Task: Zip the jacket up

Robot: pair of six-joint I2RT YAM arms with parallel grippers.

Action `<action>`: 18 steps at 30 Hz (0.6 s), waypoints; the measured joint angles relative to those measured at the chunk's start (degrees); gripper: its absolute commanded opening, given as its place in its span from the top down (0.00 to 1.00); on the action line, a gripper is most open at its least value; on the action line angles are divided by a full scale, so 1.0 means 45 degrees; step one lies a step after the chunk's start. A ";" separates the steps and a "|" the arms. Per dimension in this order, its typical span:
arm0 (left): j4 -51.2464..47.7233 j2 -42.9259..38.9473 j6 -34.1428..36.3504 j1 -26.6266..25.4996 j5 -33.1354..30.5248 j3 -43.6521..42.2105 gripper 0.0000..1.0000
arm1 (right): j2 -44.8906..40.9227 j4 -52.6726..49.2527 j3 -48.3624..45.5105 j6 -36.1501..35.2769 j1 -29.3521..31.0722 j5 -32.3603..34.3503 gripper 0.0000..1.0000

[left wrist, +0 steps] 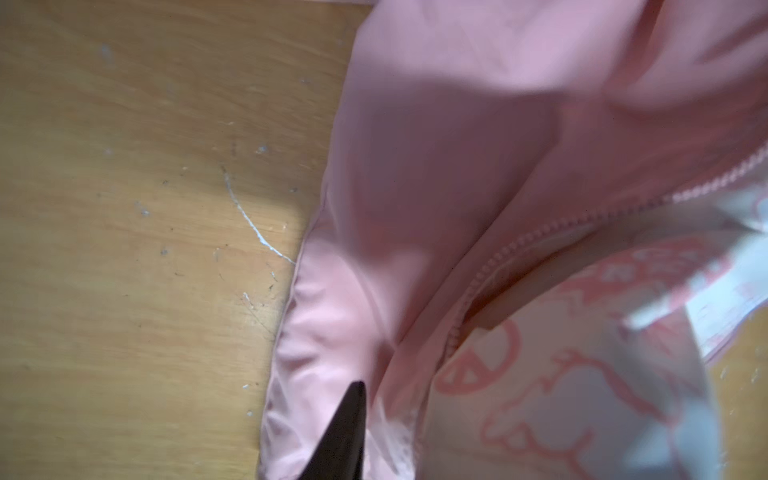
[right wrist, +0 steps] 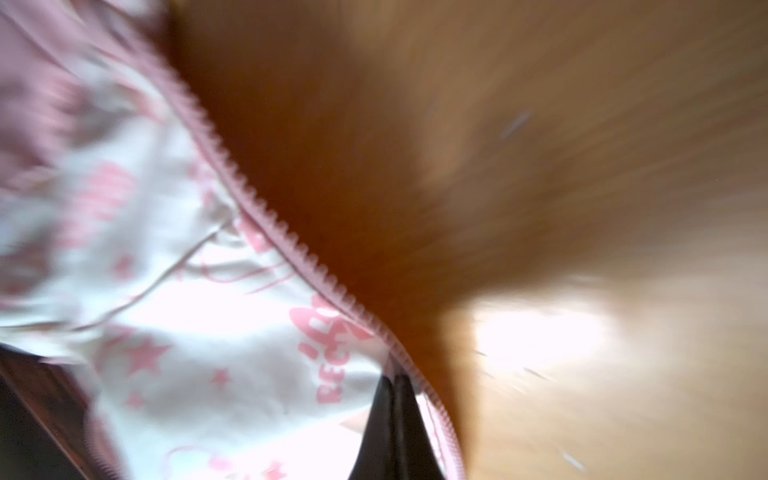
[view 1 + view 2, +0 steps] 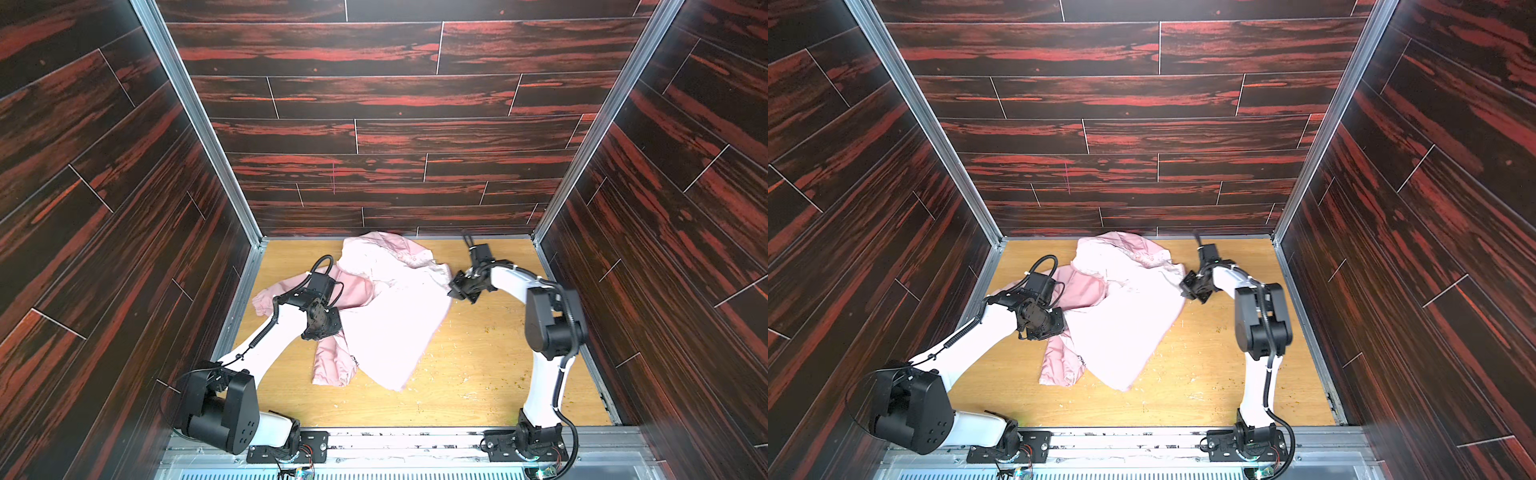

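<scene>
Right wrist view: right gripper (image 2: 397, 399) clenched on the jacket (image 2: 187, 332) beside its zipper teeth (image 2: 266, 216); hold that edge taut; state of the left gripper (image 1: 353, 411) cannot be told.

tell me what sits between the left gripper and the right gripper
Only the jacket, pale lining up, spans from the left gripper to the right gripper, as both top views show.

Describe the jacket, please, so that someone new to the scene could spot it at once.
On the tan wooden table, across its left and middle, lies the jacket. It is the only cloth there: crumpled pale pink, unzipped, with its paler printed lining facing up.
</scene>
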 measured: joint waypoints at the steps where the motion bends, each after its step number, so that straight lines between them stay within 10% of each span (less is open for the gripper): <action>1: -0.0029 0.0000 0.0214 -0.0053 0.0131 -0.0015 0.44 | -0.0306 -0.0267 0.0102 -0.0214 -0.0272 0.0063 1.00; 7: -0.0282 -0.0865 0.0991 -0.1243 0.0219 0.0107 0.26 | -0.0656 -0.1705 0.1948 -0.1311 -0.0952 0.0340 0.97; 12: -0.0418 -0.0903 0.1345 -0.3959 -0.0170 0.2021 0.24 | -0.0656 -0.2307 0.2725 -0.1817 -0.0850 -0.0019 0.56; 18: -0.0325 0.2040 0.1477 -0.7203 -0.0525 0.4896 0.23 | -0.0670 -0.2749 0.2433 -0.1948 -0.1409 -0.0175 0.42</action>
